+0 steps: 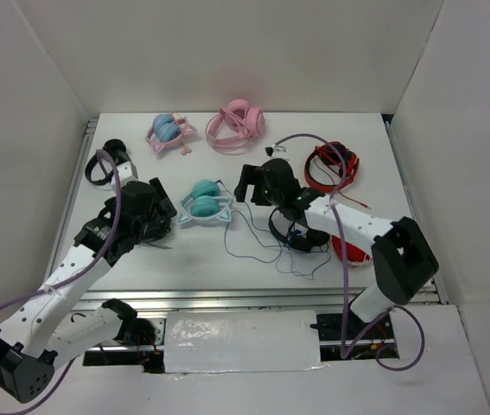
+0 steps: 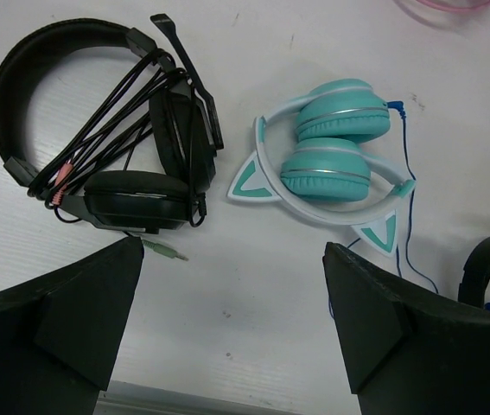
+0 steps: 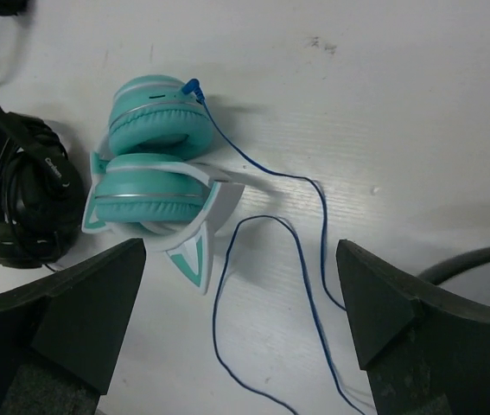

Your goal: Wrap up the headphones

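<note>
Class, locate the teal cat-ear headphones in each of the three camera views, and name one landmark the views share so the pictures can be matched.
Top external: the teal headphones lie just left of the picture's centre.
Left wrist: upper right of centre, to the right of a black headset.
Right wrist: left of centre.
Shared landmark: the thin dark-blue cable plugged into one cup.

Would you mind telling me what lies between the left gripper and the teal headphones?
Only bare table, as the left wrist view shows: the open left gripper sits short of the headphones, with the black headset off to one side.
</note>
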`<control>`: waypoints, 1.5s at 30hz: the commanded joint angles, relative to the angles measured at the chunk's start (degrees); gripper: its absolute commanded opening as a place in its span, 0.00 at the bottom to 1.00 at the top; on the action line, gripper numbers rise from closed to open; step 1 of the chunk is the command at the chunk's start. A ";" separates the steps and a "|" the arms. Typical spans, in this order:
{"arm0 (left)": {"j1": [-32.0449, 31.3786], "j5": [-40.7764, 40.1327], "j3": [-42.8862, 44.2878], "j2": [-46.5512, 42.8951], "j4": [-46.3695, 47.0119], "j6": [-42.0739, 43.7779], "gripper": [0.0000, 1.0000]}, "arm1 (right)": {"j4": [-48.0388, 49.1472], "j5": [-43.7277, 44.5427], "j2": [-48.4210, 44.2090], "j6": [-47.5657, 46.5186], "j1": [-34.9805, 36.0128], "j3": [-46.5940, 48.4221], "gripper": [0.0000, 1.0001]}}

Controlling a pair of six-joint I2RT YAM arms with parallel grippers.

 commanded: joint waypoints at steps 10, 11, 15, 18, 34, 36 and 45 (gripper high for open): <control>0.09 -2.47 0.55 0.25 0.40 -1.14 0.99 | 4.13 -12.32 16.52 3.10 1.42 9.95 0.89; 0.18 -2.38 0.29 -0.02 0.92 -0.88 0.99 | 5.37 -14.34 17.40 3.45 1.33 8.55 0.88; 0.18 -1.50 0.55 0.15 1.37 -0.44 0.99 | 9.33 -16.99 20.74 5.92 1.07 9.41 0.81; 0.09 -2.73 0.90 0.68 0.40 -0.96 0.99 | 8.28 -16.91 23.20 5.22 1.42 11.69 0.76; 0.18 0.34 1.08 1.56 1.98 1.14 0.99 | 16.19 -13.22 23.83 8.73 2.03 8.10 0.00; 0.18 1.75 1.25 2.35 2.42 1.85 0.99 | 17.24 -12.69 20.67 8.99 2.03 6.26 0.00; -0.09 4.65 3.36 5.52 5.14 5.36 0.99 | 26.91 -13.30 7.48 15.83 0.54 -1.92 0.00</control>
